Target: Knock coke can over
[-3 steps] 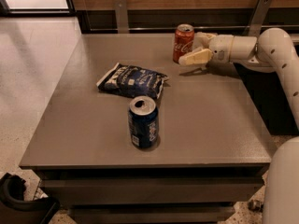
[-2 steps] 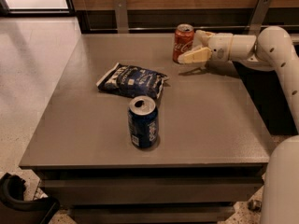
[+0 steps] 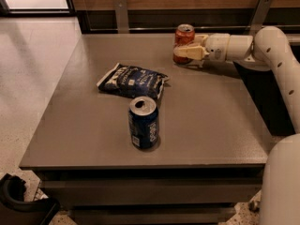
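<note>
The coke can (image 3: 184, 35), red-orange with a silver top, stands upright at the far right of the grey table (image 3: 211, 121). My gripper (image 3: 187, 48) reaches in from the right on a white arm (image 3: 272, 50). It is open and sits right at the can. One cream finger (image 3: 190, 53) crosses in front of the can's lower part, and the other lies by its right side near the top. The can's base shows below the front finger.
A dark blue can (image 3: 144, 122) stands upright near the table's middle front. A blue crinkled snack bag (image 3: 132, 80) lies flat behind it, left of the coke can. A wooden wall with metal brackets (image 3: 121, 14) runs behind the table. Pale floor lies to the left.
My gripper has moved left, from beside the coke can to against it, with one finger now across the can's front. The can still stands upright. The blue can and bag have not moved.
</note>
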Action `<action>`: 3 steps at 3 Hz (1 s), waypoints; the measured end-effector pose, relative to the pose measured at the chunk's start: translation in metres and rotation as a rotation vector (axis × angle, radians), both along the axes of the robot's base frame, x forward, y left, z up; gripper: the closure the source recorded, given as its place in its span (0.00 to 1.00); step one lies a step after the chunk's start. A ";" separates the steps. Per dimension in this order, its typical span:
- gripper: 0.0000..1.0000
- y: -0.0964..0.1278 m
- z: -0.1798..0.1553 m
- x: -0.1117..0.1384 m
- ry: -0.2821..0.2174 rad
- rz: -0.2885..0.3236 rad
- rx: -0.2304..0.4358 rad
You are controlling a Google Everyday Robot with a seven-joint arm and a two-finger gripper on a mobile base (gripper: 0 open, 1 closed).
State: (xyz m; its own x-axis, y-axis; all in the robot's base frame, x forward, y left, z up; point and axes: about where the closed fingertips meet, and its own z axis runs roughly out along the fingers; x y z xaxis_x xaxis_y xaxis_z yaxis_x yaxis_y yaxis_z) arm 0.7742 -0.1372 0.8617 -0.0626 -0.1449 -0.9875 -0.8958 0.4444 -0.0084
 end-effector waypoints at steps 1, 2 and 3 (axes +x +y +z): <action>0.67 0.004 -0.001 0.000 0.001 0.005 0.001; 0.97 0.009 -0.002 0.001 0.003 0.012 0.002; 1.00 0.010 -0.002 0.001 0.004 0.015 0.003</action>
State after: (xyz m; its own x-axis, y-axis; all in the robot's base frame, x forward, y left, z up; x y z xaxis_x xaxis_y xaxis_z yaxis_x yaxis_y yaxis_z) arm 0.7754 -0.1267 0.8596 -0.0642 -0.1434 -0.9876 -0.9022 0.4313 -0.0040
